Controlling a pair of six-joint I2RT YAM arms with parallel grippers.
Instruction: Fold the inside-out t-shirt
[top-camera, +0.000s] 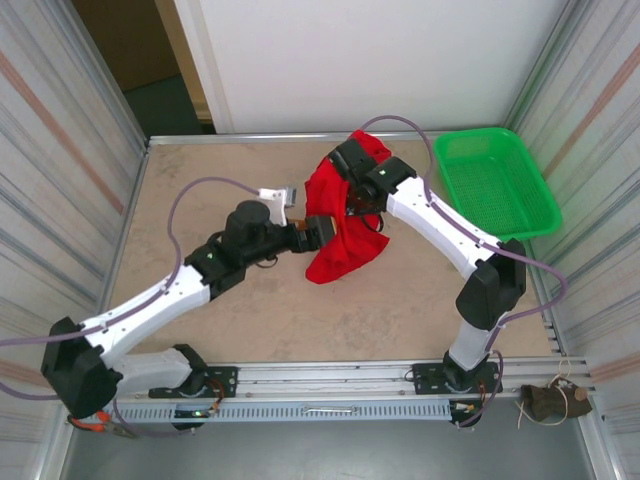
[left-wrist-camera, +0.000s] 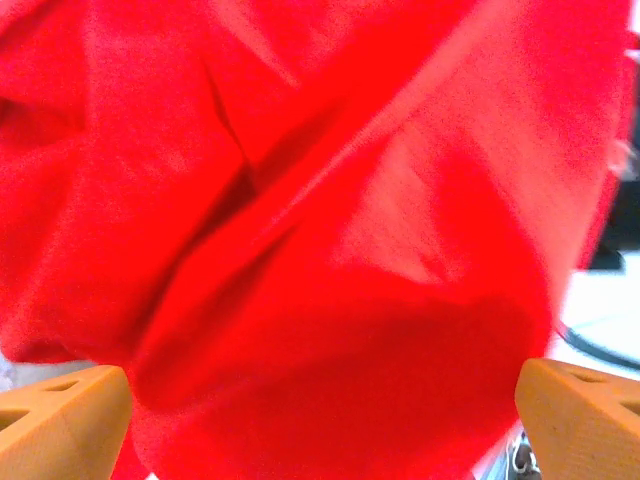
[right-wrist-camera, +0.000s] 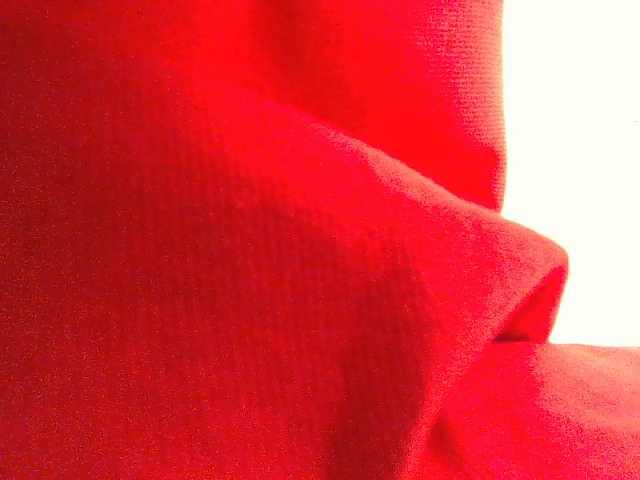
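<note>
Red inside-out t-shirt (top-camera: 345, 245) hangs pinched at twelve o'clock by the right gripper (top-camera: 348, 162). At nine, the left gripper (top-camera: 320, 232) gapes.

Robot lab cell: tan table (top-camera: 262, 312) between striped panels (top-camera: 48, 170), aluminium mounting rail (top-camera: 320, 376) at near edge.

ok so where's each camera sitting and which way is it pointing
top external: above and behind the arms, looking down at the table; both arms, the left pincer and right pincer at the t-shirt.
left wrist: on the left arm, facing the cloth close up; its orange fingertips stand wide apart.
right wrist: on the right arm, very close to red folds.
shared: all three see the t-shirt.
</note>
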